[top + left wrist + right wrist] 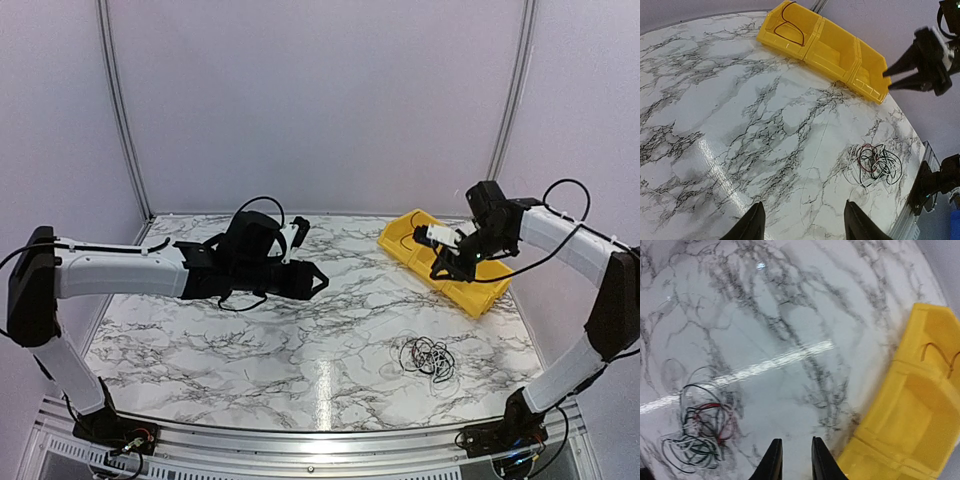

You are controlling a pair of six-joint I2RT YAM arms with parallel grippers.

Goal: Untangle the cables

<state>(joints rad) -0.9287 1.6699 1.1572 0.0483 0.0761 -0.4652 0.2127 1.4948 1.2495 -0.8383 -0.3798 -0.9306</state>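
- The left gripper [804, 210] has its jaws set wide apart with nothing between them. The right gripper [796, 441] shows only a narrow gap and also holds nothing.
- The cables [875, 162] lie in one loose, roughly round clump on the table [250, 350], with no clear long axis. They sit near the front rail [300, 440], on the right side.
- From the right jaws the clump lies down and toward the robot. From the left jaws it lies well off to the right. I judge the right arm to be nearer, so the first pick looks like its job.
- Bare table stretches from the clump toward the left gripper, giving room to drag a strand out. The front edge is close, so I would avoid pulling that way.
- Farther back the yellow bin [827, 67] sits just under the right gripper, and a single cable [935, 349] lies in its end compartment.
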